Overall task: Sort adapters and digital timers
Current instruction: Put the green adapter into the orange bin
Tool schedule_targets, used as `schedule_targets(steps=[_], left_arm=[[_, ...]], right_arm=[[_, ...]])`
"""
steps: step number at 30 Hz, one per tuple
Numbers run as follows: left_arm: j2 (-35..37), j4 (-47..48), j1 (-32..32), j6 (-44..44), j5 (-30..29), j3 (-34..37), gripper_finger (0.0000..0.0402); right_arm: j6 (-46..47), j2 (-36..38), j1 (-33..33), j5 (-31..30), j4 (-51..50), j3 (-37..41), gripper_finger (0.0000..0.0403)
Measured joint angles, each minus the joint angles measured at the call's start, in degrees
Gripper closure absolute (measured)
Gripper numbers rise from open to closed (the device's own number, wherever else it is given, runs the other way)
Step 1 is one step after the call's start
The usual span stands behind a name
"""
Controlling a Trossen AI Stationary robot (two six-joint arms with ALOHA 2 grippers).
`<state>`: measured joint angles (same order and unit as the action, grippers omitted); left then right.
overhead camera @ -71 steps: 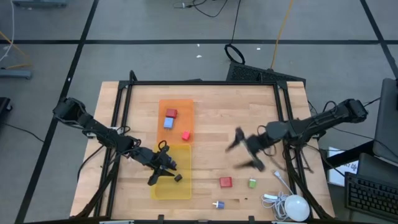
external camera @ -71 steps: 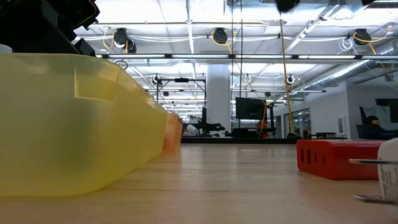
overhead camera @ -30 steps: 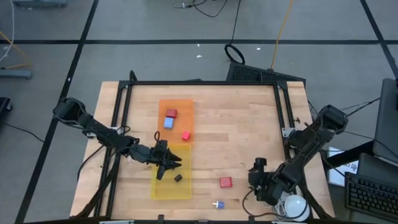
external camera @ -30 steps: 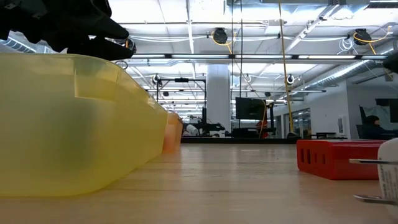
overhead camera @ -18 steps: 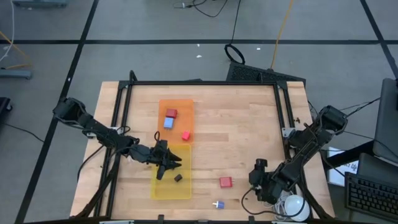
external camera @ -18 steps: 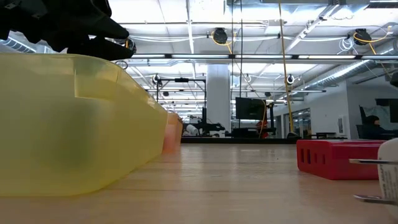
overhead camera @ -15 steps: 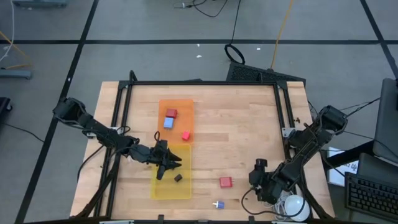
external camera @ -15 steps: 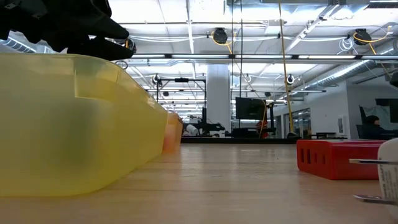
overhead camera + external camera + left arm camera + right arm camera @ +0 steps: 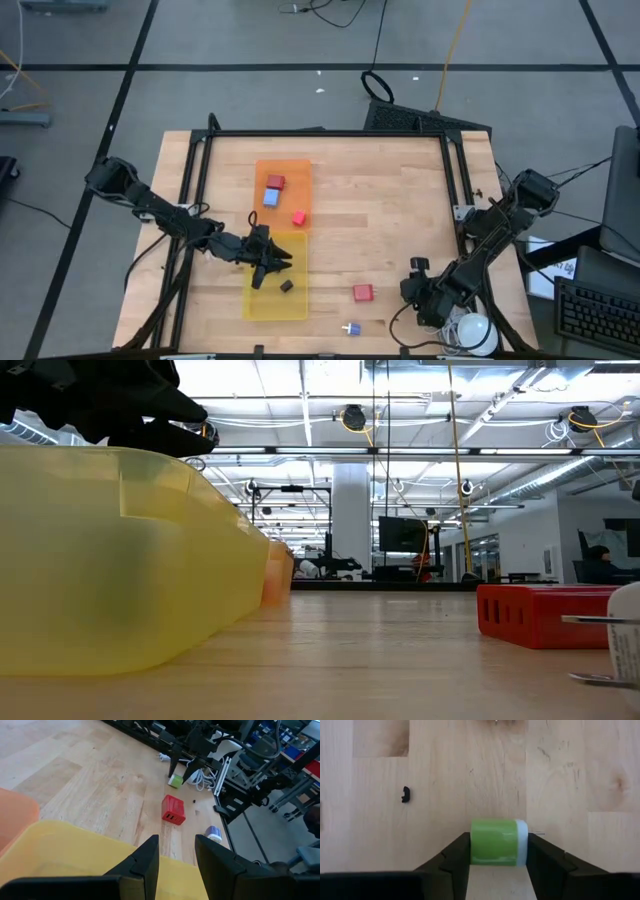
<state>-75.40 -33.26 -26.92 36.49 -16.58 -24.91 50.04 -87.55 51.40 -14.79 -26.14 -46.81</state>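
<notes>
My right gripper (image 9: 497, 845) stands near the table's front right (image 9: 415, 292), shut on a green adapter (image 9: 495, 841) with a white end. My left gripper (image 9: 175, 865) hovers open and empty over the yellow tray (image 9: 262, 300), where one dark timer (image 9: 286, 286) lies. The orange tray (image 9: 300, 170) behind it holds two red adapters and a light blue one. A red adapter (image 9: 363, 292) and a white-purple one (image 9: 350, 328) lie on the wood near the front edge. My right gripper pinches the green adapter between its two fingers (image 9: 456, 854), one on the green end (image 9: 474, 842), the other on the white end (image 9: 522, 842). The fingers come from above, pointing down. The adapter lies on its side on the tabletop.
A white round device (image 9: 475, 333) with its cable lies at the front right corner, close beside my right gripper. A black frame (image 9: 330, 133) runs around the table's edges. Bare wood lies between the trays and the right arm.
Over the last second both arms have kept their places. Shortly before that, my right gripper came from mid-table toward the near edge and down over the green adapter, and my left gripper rose a little over the yellow tray.
</notes>
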Motion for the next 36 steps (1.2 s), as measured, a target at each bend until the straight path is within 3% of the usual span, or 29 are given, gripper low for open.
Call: schedule_targets(steps=[6,10,16,20,24,29,36], left_arm=[[0.0,0.0,0.0,0.0,0.0,0.0,0.0275],[0.0,-0.5,0.0,0.0,0.0,0.0,0.0275],[0.0,-4.0,0.1,-3.2,-0.4,0.0,0.0274],[0.0,-6.1,1.0,-7.4,-2.2,0.0,0.0274],[0.0,-10.0,3.2,-9.0,-7.4,0.0,0.0274],[0.0,-13.7,8.4,-9.4,-9.9,0.0,0.0275],[0.0,-14.6,17.4,-8.9,-3.1,-1.3,0.0275]], right_arm=[[-4.4,2.2,-2.6,-0.2,-0.1,-0.3,0.0256],[-10.7,7.0,-5.0,-4.7,0.1,-0.4,0.0256],[-27.1,15.3,-9.7,-17.9,5.1,-0.4,0.0256],[-42.4,17.9,-14.1,-21.0,14.4,-0.4,0.0256],[-55.4,18.1,-19.2,-21.0,22.7,-0.4,0.0256],[-64.3,18.1,-26.4,-20.5,28.9,-0.4,0.0256],[-69.5,16.6,-37.1,-3.5,36.7,-0.5,0.0256]])
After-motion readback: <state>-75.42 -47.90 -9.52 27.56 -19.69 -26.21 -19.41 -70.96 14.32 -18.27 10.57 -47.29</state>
